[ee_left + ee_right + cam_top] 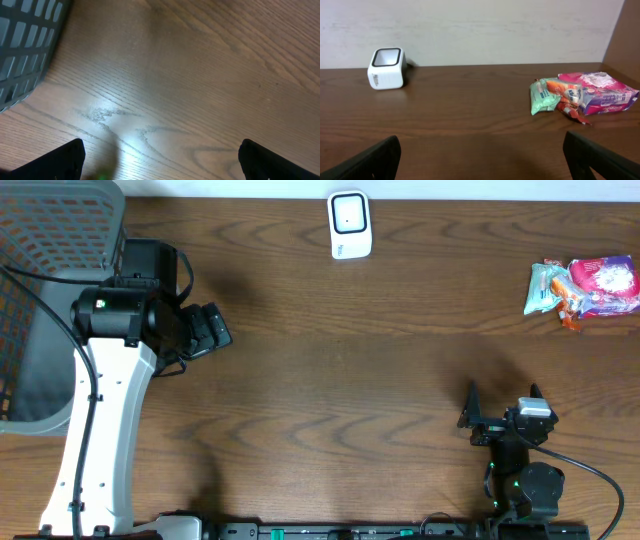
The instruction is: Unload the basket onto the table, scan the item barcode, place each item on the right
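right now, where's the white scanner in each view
Overhead: scanner at top centre.
Left wrist: not in it; only bare table and the basket.
Right wrist: upper left, at the back.
Shared landmark: snack packets, to the scanner's right in both.

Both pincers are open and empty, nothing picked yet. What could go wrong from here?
1. The pink packet, orange packet and green packet lie pressed together in one heap, so the right pincer could grab two or scatter them.
2. No barcode shows on any packet; the chosen one may reach the scanner wrong face out.
3. The left pincer hovers beside the grey basket; a swing could knock it.
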{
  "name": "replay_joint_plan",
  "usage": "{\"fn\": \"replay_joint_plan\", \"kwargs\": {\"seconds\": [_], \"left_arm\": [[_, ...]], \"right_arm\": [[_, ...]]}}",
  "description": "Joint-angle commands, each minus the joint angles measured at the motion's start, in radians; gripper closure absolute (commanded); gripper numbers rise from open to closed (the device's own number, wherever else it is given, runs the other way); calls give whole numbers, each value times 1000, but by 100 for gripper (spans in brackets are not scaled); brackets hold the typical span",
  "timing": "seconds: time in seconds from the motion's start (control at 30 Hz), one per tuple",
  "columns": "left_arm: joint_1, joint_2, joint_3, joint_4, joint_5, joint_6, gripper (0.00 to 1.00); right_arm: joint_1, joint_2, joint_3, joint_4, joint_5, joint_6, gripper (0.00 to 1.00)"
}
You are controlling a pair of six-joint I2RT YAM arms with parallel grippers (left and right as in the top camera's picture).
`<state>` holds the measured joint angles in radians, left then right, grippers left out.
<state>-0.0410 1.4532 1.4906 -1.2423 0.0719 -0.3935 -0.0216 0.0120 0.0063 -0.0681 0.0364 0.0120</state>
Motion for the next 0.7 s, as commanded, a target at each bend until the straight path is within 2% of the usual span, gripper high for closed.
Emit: {"fn": "replay_joint_plan", "kwargs": {"seconds": [0.0, 0.17, 0.23, 0.3, 0.67], "left_arm": [[2, 10, -2, -3, -10, -9, 2], [2, -3, -2, -2, -19, 2, 2], [3, -25, -2, 11, -112, 52, 2], [3, -52, -2, 11, -154, 52, 2], [2, -283, -6, 11, -193, 56, 2]], "right_arm": [[8, -6, -1, -4, -5, 13, 1], [8, -6, -1, -4, -5, 13, 1], [8, -6, -1, -4, -5, 13, 1], [8, -6, -1, -4, -5, 13, 1], [8, -6, -1, -4, -5, 13, 1]]}}
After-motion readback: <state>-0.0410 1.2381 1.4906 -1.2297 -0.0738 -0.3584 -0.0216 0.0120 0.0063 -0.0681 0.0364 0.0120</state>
